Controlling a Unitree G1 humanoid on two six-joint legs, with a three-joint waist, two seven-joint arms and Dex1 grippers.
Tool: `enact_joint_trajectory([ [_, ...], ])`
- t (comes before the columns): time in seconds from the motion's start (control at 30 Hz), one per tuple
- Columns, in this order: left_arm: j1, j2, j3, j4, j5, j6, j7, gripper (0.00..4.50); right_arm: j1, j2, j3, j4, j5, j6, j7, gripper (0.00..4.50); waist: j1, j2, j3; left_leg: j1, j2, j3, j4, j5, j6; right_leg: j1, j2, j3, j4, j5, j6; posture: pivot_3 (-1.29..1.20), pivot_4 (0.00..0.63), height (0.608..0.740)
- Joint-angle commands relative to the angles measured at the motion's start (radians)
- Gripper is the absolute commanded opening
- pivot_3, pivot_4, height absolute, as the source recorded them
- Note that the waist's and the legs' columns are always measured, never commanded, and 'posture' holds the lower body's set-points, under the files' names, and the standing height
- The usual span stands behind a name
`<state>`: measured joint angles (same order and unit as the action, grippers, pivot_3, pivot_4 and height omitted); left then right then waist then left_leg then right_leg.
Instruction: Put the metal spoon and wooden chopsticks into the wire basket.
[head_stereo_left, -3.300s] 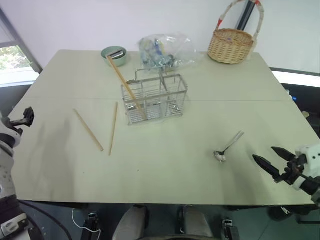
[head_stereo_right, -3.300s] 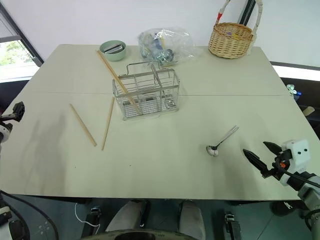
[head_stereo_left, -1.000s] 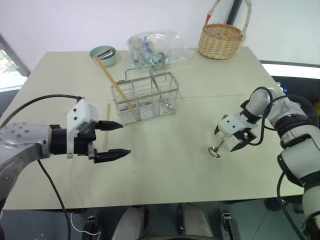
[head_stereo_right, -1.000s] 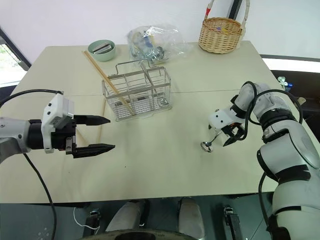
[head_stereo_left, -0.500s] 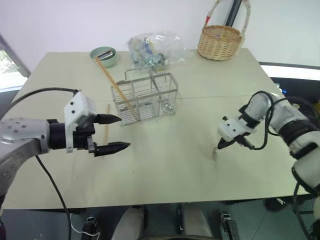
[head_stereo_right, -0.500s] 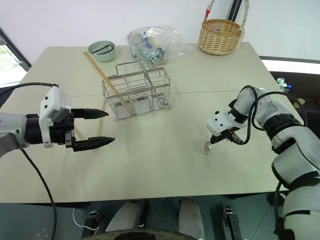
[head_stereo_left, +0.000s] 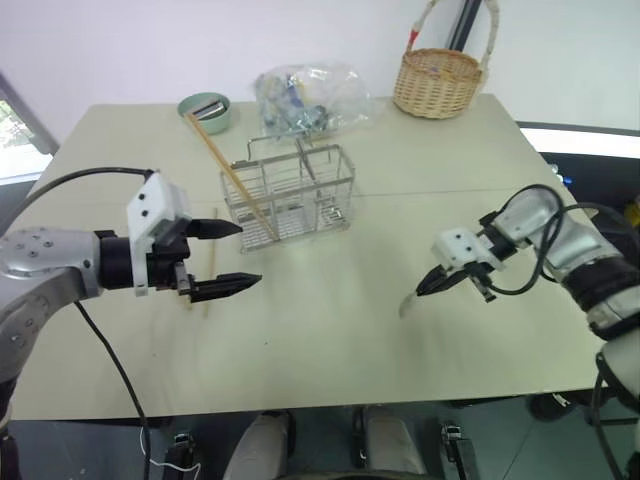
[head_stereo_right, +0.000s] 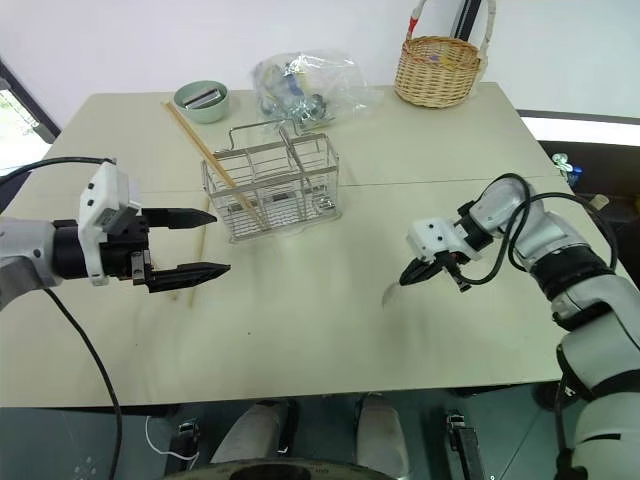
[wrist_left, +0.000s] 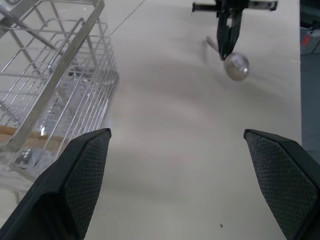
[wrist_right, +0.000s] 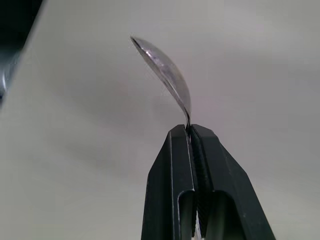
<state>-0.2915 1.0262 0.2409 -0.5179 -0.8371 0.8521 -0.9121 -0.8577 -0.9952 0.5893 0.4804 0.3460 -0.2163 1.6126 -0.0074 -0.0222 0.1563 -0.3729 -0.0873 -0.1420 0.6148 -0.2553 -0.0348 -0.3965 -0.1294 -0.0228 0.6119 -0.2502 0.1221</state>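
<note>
The spoon (wrist_right: 167, 75) is small and shiny silver, with an oval bowl on a thin neck. The right gripper (head_stereo_right: 408, 275) is clamped tight on its handle, so the bowl pokes out past the fingertips, up off the table (head_stereo_right: 320, 330). The left gripper (head_stereo_right: 205, 243) hangs wide open with nothing in it, near the wire basket (head_stereo_right: 272, 190). One light-brown chopstick (head_stereo_right: 215, 168) leans slanted in that basket.
</note>
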Motion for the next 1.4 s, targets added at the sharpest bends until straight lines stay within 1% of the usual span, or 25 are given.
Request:
enact_joint_trajectory([
  [0.03, -0.021, -0.001, 0.015, 0.011, 0.017, -0.033, -0.001, 4.50, 0.030, -0.045, -0.173, -0.136, 0.062, 0.119, -0.007, 0.02, 0.001, 0.000, 0.000, 0.000, 0.000, 0.000, 0.000, 0.000, 0.000, 0.000, -0.001, 0.000, 0.000, 0.000, 0.000, 0.00, 0.150, 0.688],
  [0.1, -0.027, -0.004, 0.012, 0.023, 0.025, -0.041, -0.002, 4.50, 0.027, -0.045, -0.255, -0.207, 0.125, 0.264, -0.030, 0.02, -0.002, 0.000, 0.000, 0.000, -0.001, 0.001, 0.000, 0.000, 0.000, 0.000, -0.002, 0.000, 0.000, 0.000, 0.000, 0.00, 0.150, 0.688],
  [0.17, -0.039, -0.010, 0.011, 0.036, 0.034, -0.049, 0.000, 4.50, 0.003, -0.022, -0.344, -0.277, 0.221, 0.447, -0.089, 0.02, -0.005, 0.000, 0.000, 0.000, -0.001, 0.002, 0.000, 0.000, 0.000, 0.000, -0.002, 0.000, -0.001, 0.000, 0.000, 0.00, 0.150, 0.688],
  [0.23, -0.057, -0.017, 0.010, 0.055, 0.039, -0.055, 0.003, 4.50, -0.049, 0.050, -0.449, -0.331, 0.348, 0.645, -0.232, 0.02, -0.008, 0.000, 0.000, 0.000, 0.000, 0.002, 0.000, 0.000, 0.000, 0.000, -0.002, 0.000, 0.000, 0.000, 0.000, 0.00, 0.150, 0.688],
  [0.27, -0.063, -0.018, 0.009, 0.062, 0.041, -0.058, 0.003, 4.50, -0.066, 0.080, -0.487, -0.350, 0.382, 0.712, -0.286, 0.02, -0.009, 0.000, 0.000, 0.000, 0.000, 0.001, 0.000, 0.000, 0.000, -0.001, -0.003, 0.000, 0.000, 0.000, 0.000, 0.00, 0.150, 0.688],
  [0.33, -0.072, -0.021, 0.005, 0.072, 0.046, -0.062, 0.002, 4.50, -0.092, 0.130, -0.542, -0.381, 0.423, 0.808, -0.365, 0.02, -0.004, -0.001, 0.000, 0.000, 0.001, 0.001, 0.000, 0.000, 0.000, -0.001, -0.002, 0.000, 0.000, 0.000, -0.001, 0.00, 0.150, 0.688],
  [0.4, -0.084, -0.028, 0.002, 0.082, 0.057, -0.069, 0.005, 4.50, -0.160, 0.229, -0.608, -0.391, 0.495, 0.901, -0.502, 0.02, -0.003, -0.002, -0.001, 0.000, 0.001, 0.000, 0.000, 0.000, 0.000, -0.001, -0.002, -0.001, 0.000, 0.000, -0.001, 0.00, 0.150, 0.688],
  [0.43, -0.088, -0.031, 0.000, 0.085, 0.060, -0.071, 0.006, 4.50, -0.181, 0.264, -0.632, -0.395, 0.513, 0.933, -0.547, 0.02, -0.003, -0.001, -0.001, 0.000, 0.001, 0.000, 0.000, 0.000, 0.000, -0.001, -0.002, -0.001, 0.000, 0.000, -0.001, 0.00, 0.150, 0.688],
  [0.5, -0.093, -0.035, -0.003, 0.088, 0.064, -0.074, 0.007, 4.50, -0.210, 0.332, -0.661, -0.388, 0.513, 0.954, -0.625, 0.02, -0.001, -0.002, -0.001, -0.001, 0.000, 0.000, 0.000, 0.000, 0.001, -0.002, -0.003, -0.001, 0.000, 0.001, -0.001, 0.00, 0.150, 0.688],
  [0.57, -0.095, -0.037, -0.001, 0.088, 0.067, -0.075, 0.010, 4.50, -0.236, 0.407, -0.664, -0.356, 0.481, 0.931, -0.689, 0.02, -0.001, -0.004, -0.002, -0.001, -0.002, 0.000, 0.000, 0.000, 0.001, -0.001, -0.003, -0.001, 0.000, 0.001, -0.001, 0.00, 0.150, 0.688],
  [0.73, -0.095, -0.038, 0.019, 0.081, 0.067, -0.074, 0.022, 4.50, -0.271, 0.541, -0.650, -0.239, 0.366, 0.827, -0.773, 0.02, -0.005, -0.004, -0.002, -0.002, -0.002, 0.001, 0.000, 0.000, 0.001, -0.003, -0.004, -0.001, 0.000, 0.001, -0.001, 0.00, 0.150, 0.688],
  [0.87, -0.092, -0.035, 0.048, 0.065, 0.049, -0.059, 0.047, 4.50, -0.286, 0.606, -0.636, -0.122, 0.265, 0.730, -0.801, 0.02, -0.008, -0.003, -0.002, -0.001, -0.002, 0.001, 0.000, 0.000, 0.001, -0.004, -0.003, -0.001, 0.002, 0.001, -0.001, 0.00, 0.150, 0.688],
  [1.0, -0.080, -0.032, 0.074, 0.044, 0.037, -0.047, 0.068, 4.50, -0.275, 0.645, -0.609, -0.036, 0.172, 0.660, -0.804, 0.02, -0.011, -0.003, -0.002, -0.001, -0.002, 0.001, 0.000, 0.000, 0.001, -0.004, -0.002, -0.001, 0.003, 0.001, -0.001, 0.00, 0.150, 0.688],
  [1.1, -0.069, -0.027, 0.100, 0.026, 0.023, -0.035, 0.085, 4.50, -0.253, 0.667, -0.589, 0.014, 0.115, 0.647, -0.828, 0.02, -0.012, -0.003, -0.002, -0.001, -0.001, 0.001, 0.000, 0.000, 0.001, -0.004, -0.002, -0.001, 0.003, 0.001, -0.001, 0.00, 0.150, 0.688],
  [1.2, -0.063, -0.026, 0.115, 0.020, 0.018, -0.027, 0.095, 4.50, -0.242, 0.683, -0.593, 0.026, 0.093, 0.655, -0.834, 0.02, -0.012, -0.003, -0.002, -0.001, -0.001, 0.001, 0.000, 0.000, 0.001, -0.005, -0.002, -0.001, 0.003, 0.001, -0.001, 0.00, 0.150, 0.688],
  [1.3, -0.054, -0.025, 0.123, 0.021, 0.019, -0.029, 0.101, 4.50, -0.229, 0.695, -0.599, 0.022, 0.080, 0.680, -0.855, 0.90, -0.012, -0.003, -0.002, -0.001, -0.001, 0.001, 0.000, 0.000, 0.001, -0.005, -0.002, -0.001, 0.003, 0.001, -0.001, 0.00, 0.150, 0.688],
  [1.33, -0.053, -0.026, 0.125, 0.022, 0.018, -0.029, 0.105, 4.50, -0.226, 0.695, -0.598, 0.015, 0.071, 0.680, -0.862, 1.31, -0.012, -0.003, -0.002, -0.001, -0.001, 0.001, 0.000, 0.000, 0.001, -0.005, -0.002, -0.001, 0.003, 0.001, -0.001, 0.00, 0.150, 0.688],
  [1.4, -0.052, -0.028, 0.128, 0.023, 0.017, -0.029, 0.111, 4.50, -0.221, 0.691, -0.596, -0.001, 0.054, 0.676, -0.874, 2.32, -0.012, -0.003, -0.002, -0.001, -0.001, 0.001, 0.000, 0.000, 0.000, -0.005, -0.002, -0.001, 0.003, 0.002, -0.001, 0.00, 0.150, 0.688],
])
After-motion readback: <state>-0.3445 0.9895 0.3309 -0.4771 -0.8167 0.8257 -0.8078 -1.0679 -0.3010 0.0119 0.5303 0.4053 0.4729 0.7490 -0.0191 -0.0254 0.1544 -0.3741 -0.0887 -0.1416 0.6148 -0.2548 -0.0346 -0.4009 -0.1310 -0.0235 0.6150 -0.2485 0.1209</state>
